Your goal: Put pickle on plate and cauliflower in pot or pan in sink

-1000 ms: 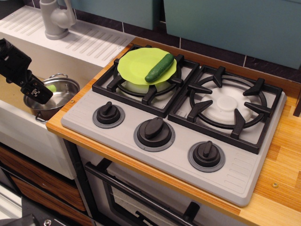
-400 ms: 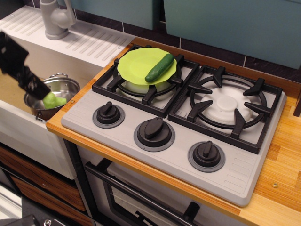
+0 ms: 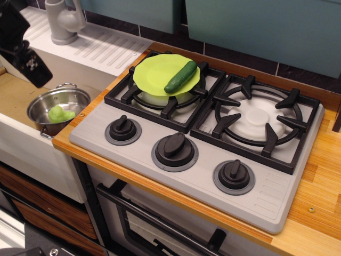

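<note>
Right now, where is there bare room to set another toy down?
The right burner grate is bare. So are the wooden counter to its right and the ribbed drainboard beside the tap. The left burner is crowded: the plate holds the pickle. The pot holds the cauliflower.

Dark green pickle (image 3: 180,77) lying aslant on lime-green plate (image 3: 160,73), over the right part, plate resting on the rear-left burner grate (image 3: 162,90) of the grey stove (image 3: 202,138). Pale green cauliflower (image 3: 59,113) inside the steel pot (image 3: 56,111), pot standing in the sink (image 3: 21,101) near the counter edge. Black gripper (image 3: 29,66) raised above and left of pot, apart from it, empty; fingers too blurred to judge. Grey tap (image 3: 63,20) on ribbed drainboard (image 3: 101,45) behind
</note>
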Tool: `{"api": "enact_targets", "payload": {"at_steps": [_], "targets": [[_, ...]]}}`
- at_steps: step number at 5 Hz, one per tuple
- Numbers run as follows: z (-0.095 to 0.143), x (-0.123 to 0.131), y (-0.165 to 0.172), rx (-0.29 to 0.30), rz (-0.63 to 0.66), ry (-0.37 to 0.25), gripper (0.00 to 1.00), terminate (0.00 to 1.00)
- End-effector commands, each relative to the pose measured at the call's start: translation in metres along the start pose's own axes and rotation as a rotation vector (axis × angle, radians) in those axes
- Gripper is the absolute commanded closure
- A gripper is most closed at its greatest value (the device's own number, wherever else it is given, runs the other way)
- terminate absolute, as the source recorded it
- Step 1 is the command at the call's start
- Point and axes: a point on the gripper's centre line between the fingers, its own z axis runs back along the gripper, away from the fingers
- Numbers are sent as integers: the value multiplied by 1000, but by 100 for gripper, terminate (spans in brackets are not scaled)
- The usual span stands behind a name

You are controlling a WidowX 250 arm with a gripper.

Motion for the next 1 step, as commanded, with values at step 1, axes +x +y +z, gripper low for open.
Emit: {"api": "enact_targets", "payload": {"at_steps": [1], "targets": [[64,45,-16,77,-1,56,0,100]]}}
